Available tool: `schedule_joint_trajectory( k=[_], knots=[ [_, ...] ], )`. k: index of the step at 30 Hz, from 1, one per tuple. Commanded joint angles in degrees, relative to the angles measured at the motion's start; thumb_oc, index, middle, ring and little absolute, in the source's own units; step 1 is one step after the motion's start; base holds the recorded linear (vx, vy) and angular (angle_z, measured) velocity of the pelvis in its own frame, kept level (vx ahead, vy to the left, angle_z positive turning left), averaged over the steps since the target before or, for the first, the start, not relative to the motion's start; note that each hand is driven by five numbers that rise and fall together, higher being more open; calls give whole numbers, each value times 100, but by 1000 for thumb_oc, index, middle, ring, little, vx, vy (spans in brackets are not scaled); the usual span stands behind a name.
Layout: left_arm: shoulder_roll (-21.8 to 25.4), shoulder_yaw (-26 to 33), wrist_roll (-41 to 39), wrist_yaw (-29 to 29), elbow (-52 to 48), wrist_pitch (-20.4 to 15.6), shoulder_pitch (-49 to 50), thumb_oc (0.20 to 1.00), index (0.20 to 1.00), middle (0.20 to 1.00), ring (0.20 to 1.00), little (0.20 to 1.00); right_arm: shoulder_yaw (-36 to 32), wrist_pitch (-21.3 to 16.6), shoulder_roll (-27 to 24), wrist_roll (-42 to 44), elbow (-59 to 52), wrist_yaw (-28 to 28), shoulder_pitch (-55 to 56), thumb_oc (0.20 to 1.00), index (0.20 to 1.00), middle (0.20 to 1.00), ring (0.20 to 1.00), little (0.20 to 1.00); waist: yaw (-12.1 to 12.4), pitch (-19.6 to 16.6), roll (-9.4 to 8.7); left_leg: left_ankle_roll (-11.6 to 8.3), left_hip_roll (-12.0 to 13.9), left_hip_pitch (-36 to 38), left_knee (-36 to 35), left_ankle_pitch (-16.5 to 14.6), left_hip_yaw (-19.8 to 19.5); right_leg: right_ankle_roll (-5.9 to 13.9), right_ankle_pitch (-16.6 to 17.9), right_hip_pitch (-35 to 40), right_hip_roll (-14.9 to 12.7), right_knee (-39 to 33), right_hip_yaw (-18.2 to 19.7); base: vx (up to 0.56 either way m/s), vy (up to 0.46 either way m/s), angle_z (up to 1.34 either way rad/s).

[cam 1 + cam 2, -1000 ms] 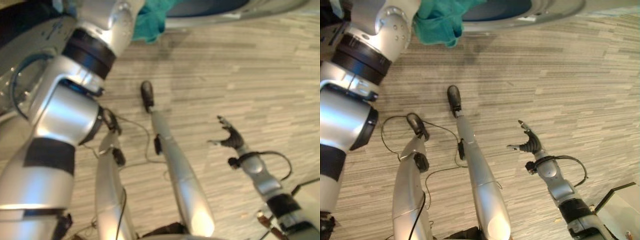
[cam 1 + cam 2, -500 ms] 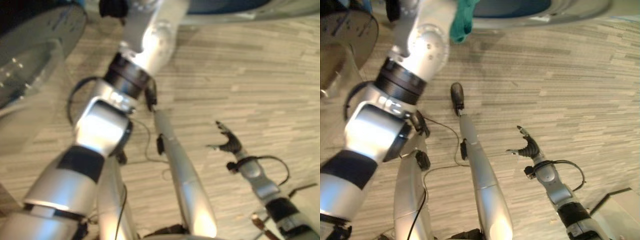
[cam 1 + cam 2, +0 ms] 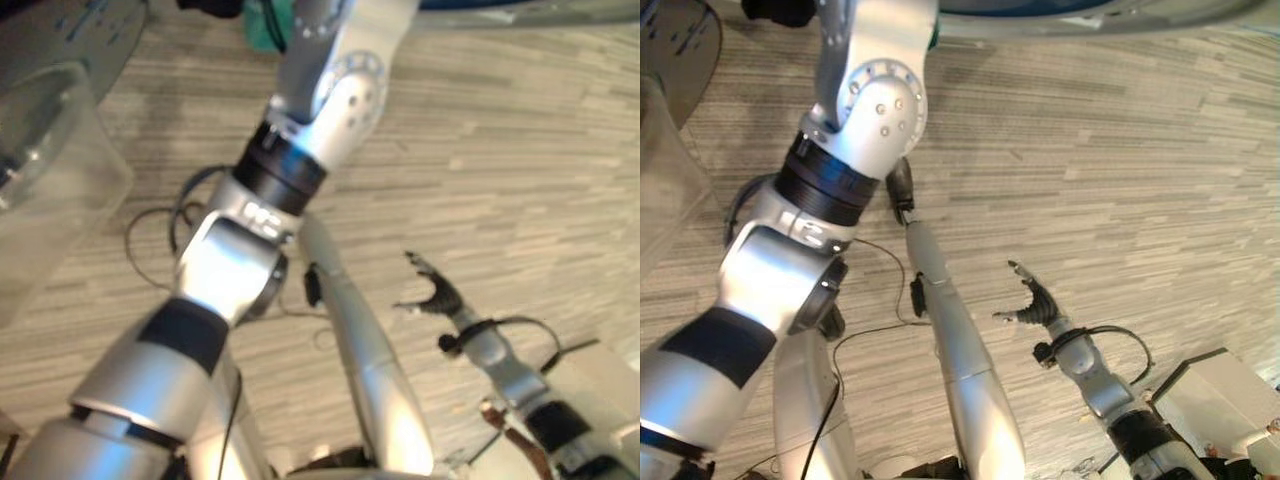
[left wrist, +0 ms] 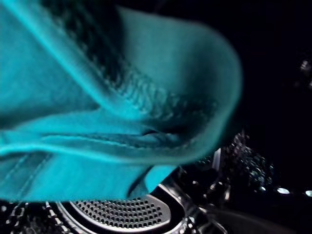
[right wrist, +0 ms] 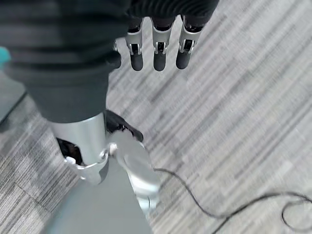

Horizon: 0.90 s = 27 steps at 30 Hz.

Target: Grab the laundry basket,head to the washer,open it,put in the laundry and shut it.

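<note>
My left arm reaches up to the washer at the far edge of the floor, and the dark cover of my left hand shows at the top of the left eye view. A teal cloth hangs close before that hand, inside the washer opening and above the perforated steel drum. A corner of the cloth peeks out beside the arm. My right hand hangs well above the floor, fingers straight and holding nothing.
The washer's round glass door stands open at the left. Its curved front rim runs along the top. A pale box-like thing sits at the lower right on the striped wood-look floor.
My left hand has turned and risen a little, with the teal cloth still at the washer opening. The camera has shifted. The right hand has moved a little.
</note>
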Motion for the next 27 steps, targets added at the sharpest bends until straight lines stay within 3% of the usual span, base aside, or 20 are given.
schedule_joint_trajectory(
  k=[1, 3, 4, 5, 8, 10, 15, 22, 27],
  knots=[
    [-560, -179, 722, 131, -286, -312, -349, 200, 200, 200, 200, 200, 79, -97, -166, 103, 224, -31, 745, 1000, 1000, 1000, 1000, 1000, -135, -687, -239, -86, 591, 405, 112, -579, -99, 451, -1059, -408, -228, 1092, -359, 0, 0, 0],
    [-527, -355, 748, 191, 35, -153, -513, 200, 200, 200, 200, 200, 131, -112, -143, 114, 342, -80, 725, 1000, 1000, 1000, 1000, 1000, -179, -727, -251, -85, 599, 427, 125, -568, -110, 440, -1061, -382, -212, 1115, -383, 0, 0, 0],
    [-378, -536, 859, 118, 325, 74, -630, 454, 454, 454, 454, 454, 139, -119, -188, 102, 388, -74, 704, 1000, 1000, 1000, 1000, 1000, -211, -762, -254, -84, 622, 454, 126, -564, -118, 434, -1064, -364, -198, 1127, -398, 0, 0, 0],
    [-279, -637, 855, 22, 547, 212, -742, 1000, 1000, 1000, 1000, 1000, 145, -119, -238, 83, 405, -61, 674, 1000, 1000, 1000, 1000, 1000, -232, -765, -269, -75, 628, 462, 148, -578, -116, 430, -1068, -351, -191, 1134, -402, 0, 0, 0],
    [78, -1115, 159, -498, 886, 284, -1259, 1000, 1000, 1000, 1000, 1000, 20, -82, -406, 92, 494, -74, 648, 1000, 1000, 1000, 1000, 1000, -248, -869, -205, -44, 655, 466, 158, -565, -123, 428, -1069, -312, -205, 1126, -393, -4, 6, -2],
    [350, -1227, -374, -744, 825, 129, -1472, 1000, 1000, 1000, 1000, 1000, -181, -74, -464, 68, 428, -78, 823, 1000, 1000, 1000, 1000, 1000, -229, -909, -139, -33, 644, 483, 107, -537, -128, 441, -1088, -306, -234, 1132, -380, -1, 1, -2],
    [712, -1195, -980, -908, 1047, 181, -1442, 1000, 1000, 1000, 1000, 1000, -462, -13, -532, 60, 317, -104, 1004, 1000, 1000, 1000, 1000, 1000, -112, -944, -12, -30, 568, 533, -114, -438, -123, 452, -1091, -261, -320, 1082, -370, 0, 0, 0],
    [683, -1311, -683, -885, 1168, 472, -1257, 1000, 1000, 1000, 1000, 1000, -613, 8, -470, 186, 366, -93, 1114, 1000, 1000, 1000, 1000, 1000, 1, -919, 32, -4, 471, 513, -211, -397, -149, 432, -1090, -268, -384, 1043, -400, -10, 0, 6],
    [850, -1755, 191, -1008, 1727, 1051, -1405, 1000, 1000, 1000, 1000, 1000, -628, 20, -414, 339, 449, 29, 1047, 1000, 1000, 1000, 1000, 1000, 104, -869, 105, 45, 416, 453, -203, -384, -155, 419, -1101, -318, -430, 1079, -396, 3, 9, 5]
  ],
)
